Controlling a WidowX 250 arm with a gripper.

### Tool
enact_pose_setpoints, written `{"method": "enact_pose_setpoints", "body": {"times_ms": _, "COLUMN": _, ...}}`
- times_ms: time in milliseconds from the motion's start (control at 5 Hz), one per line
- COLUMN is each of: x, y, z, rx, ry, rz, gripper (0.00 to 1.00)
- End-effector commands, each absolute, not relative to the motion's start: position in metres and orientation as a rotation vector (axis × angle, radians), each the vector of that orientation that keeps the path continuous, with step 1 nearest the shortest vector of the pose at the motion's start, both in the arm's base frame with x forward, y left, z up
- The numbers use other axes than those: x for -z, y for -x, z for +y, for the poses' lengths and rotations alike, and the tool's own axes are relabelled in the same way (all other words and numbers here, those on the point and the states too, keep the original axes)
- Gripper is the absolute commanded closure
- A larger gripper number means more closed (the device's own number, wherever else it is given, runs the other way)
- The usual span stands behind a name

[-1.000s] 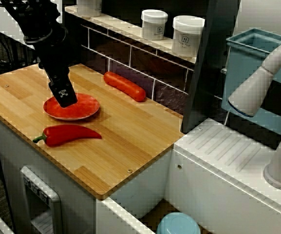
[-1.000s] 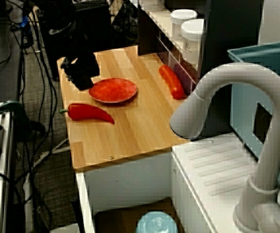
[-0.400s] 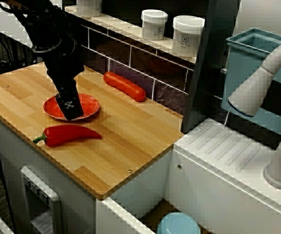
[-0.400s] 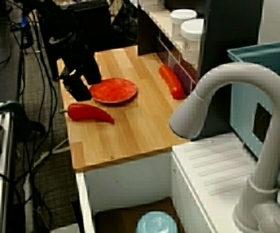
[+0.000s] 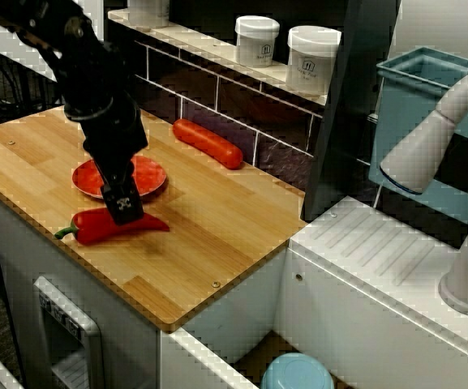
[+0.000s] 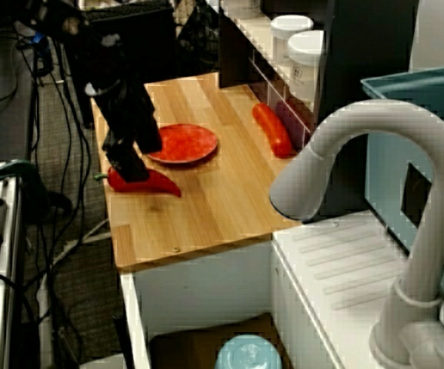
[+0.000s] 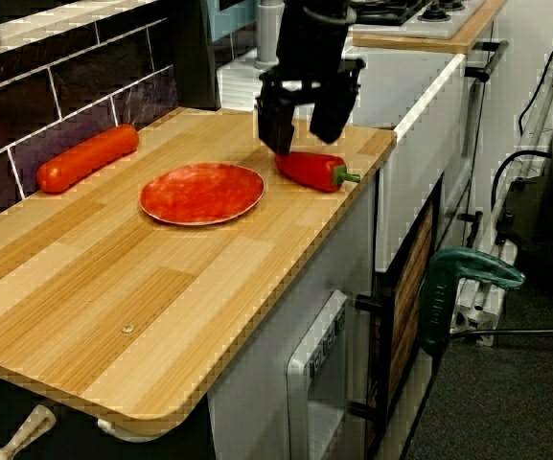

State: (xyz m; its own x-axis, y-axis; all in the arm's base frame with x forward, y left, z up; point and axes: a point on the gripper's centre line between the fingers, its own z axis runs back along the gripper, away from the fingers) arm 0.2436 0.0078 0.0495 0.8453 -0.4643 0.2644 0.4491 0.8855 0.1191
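From above, the pincer (image 5: 122, 208) hangs at the red chili pepper (image 5: 96, 228), red plate (image 5: 149, 173) just behind it. Past the faucet (image 6: 360, 146), the pepper (image 6: 158, 184) lies right under the pincer (image 6: 129, 165) on the desk (image 6: 214, 207). From the desk's end, its fingers (image 7: 274, 125) stand apart, pepper (image 7: 314, 171) just below.

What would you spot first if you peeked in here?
The black tool hangs open right over a shiny red chilli pepper near the edge of the wooden counter. Beside the pepper sits a round red plate, and a long red sausage lies by the tiled wall.
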Motion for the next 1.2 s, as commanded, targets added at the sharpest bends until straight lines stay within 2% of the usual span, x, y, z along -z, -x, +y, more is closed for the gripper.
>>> {"method": "enact_pose_setpoints", "body": {"times_ms": 0, "x": -0.038, "y": -0.239, "z": 0.017, "rx": 0.396, "ry": -0.098, "rz": -0.286, "gripper": 0.00}}
{"method": "enact_pose_setpoints", "body": {"times_ms": 200, "x": -0.037, "y": -0.234, "z": 0.018, "rx": 0.393, "ry": -0.071, "rz": -0.291, "gripper": 0.05}}
{"method": "enact_pose_setpoints", "body": {"times_ms": 400, "x": -0.037, "y": -0.231, "z": 0.019, "rx": 0.404, "ry": -0.080, "rz": -0.301, "gripper": 1.00}}
{"method": "enact_pose_setpoints", "body": {"times_ms": 800, "x": -0.063, "y": -0.235, "z": 0.026, "rx": 0.407, "ry": -0.038, "rz": -0.324, "gripper": 1.00}}
{"method": "enact_pose_setpoints", "body": {"times_ms": 1000, "x": -0.093, "y": -0.239, "z": 0.033, "rx": 0.405, "ry": 0.012, "rz": -0.356, "gripper": 1.00}}
